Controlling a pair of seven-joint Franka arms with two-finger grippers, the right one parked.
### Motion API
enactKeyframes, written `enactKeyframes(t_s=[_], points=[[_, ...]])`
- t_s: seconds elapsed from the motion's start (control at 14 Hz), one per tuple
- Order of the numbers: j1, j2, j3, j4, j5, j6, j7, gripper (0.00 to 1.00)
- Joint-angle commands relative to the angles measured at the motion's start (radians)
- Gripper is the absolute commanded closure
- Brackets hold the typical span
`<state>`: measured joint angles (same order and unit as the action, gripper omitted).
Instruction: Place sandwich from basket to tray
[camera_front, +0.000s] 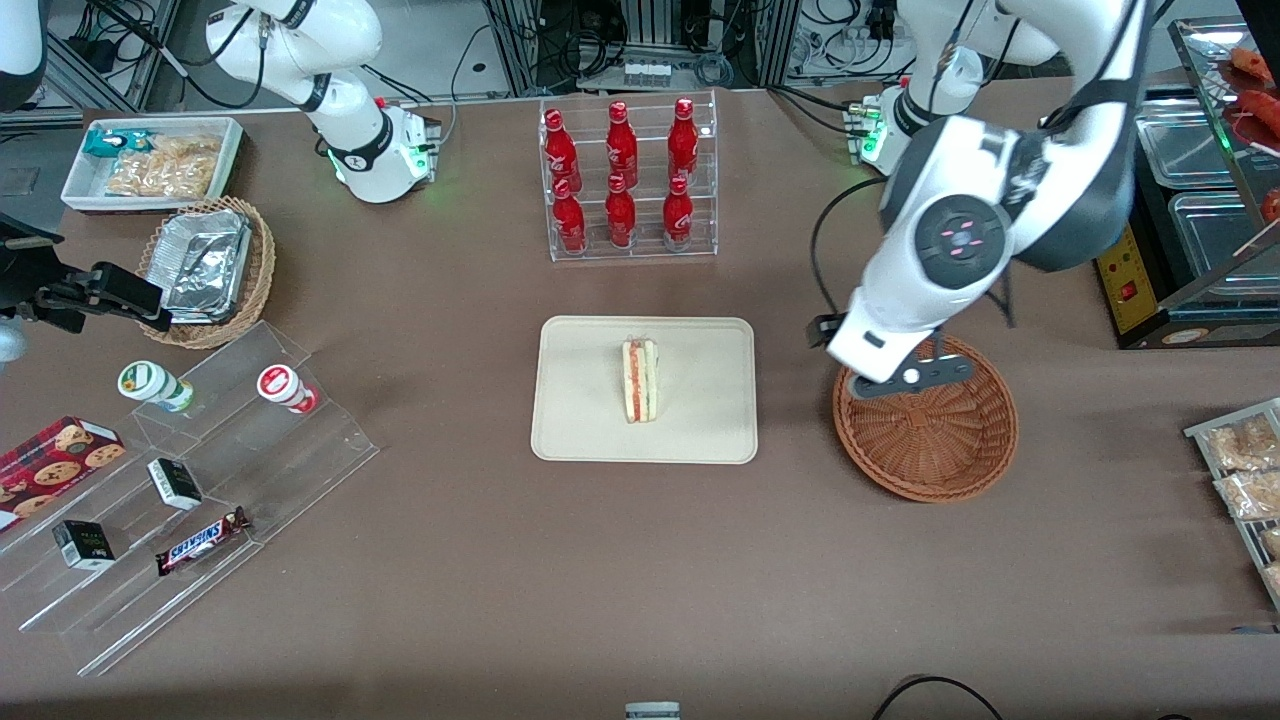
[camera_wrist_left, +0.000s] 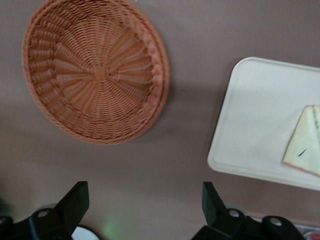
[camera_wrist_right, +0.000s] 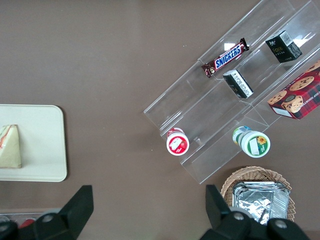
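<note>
Sandwich (camera_front: 640, 380) lies on the tray (camera_front: 700, 430), about in its middle, standing on its edge so that the pink and green filling faces up toward the front camera. It is not held by anything. Next to the tray, toward the working arm's end of the table, sits the basket (camera_front: 930, 440), and in the wrist view its woven floor shows bare, with nothing inside. Above the basket's rim that is farther from the front camera hangs the gripper (camera_wrist_left: 145, 205), and its jaws stand wide apart with only the table cloth between them. From this I judge that the placing itself is already done: the wedge is out of the basket, it rests inside the tray's low rim, and it looks stable. What remains, I think, is only for the arm to go up and away from the basket to a resting pose. This move asks for little care; the arm should only keep clear of the basket's rim and not pass low over the tray, where it could knock the upright wedge over.
</note>
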<state>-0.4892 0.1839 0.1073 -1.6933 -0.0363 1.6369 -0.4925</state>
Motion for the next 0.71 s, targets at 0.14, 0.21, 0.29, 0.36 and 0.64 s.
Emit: enactKeyframes(t_s=[0.14, 0.21, 0.29, 0.36, 0.64], points=[[0.092, -0.154, 0.005, -0.089, 0.004, -0.071, 0.179, 0.00], [0.098, -0.176, 0.020, -0.091, 0.004, -0.090, 0.224, 0.00], [0.121, -0.187, 0.020, -0.086, 0.009, -0.112, 0.268, 0.00], [0.183, -0.205, -0.004, -0.085, 0.009, -0.126, 0.317, 0.00], [0.438, -0.231, -0.217, -0.071, 0.015, -0.161, 0.396, 0.00]])
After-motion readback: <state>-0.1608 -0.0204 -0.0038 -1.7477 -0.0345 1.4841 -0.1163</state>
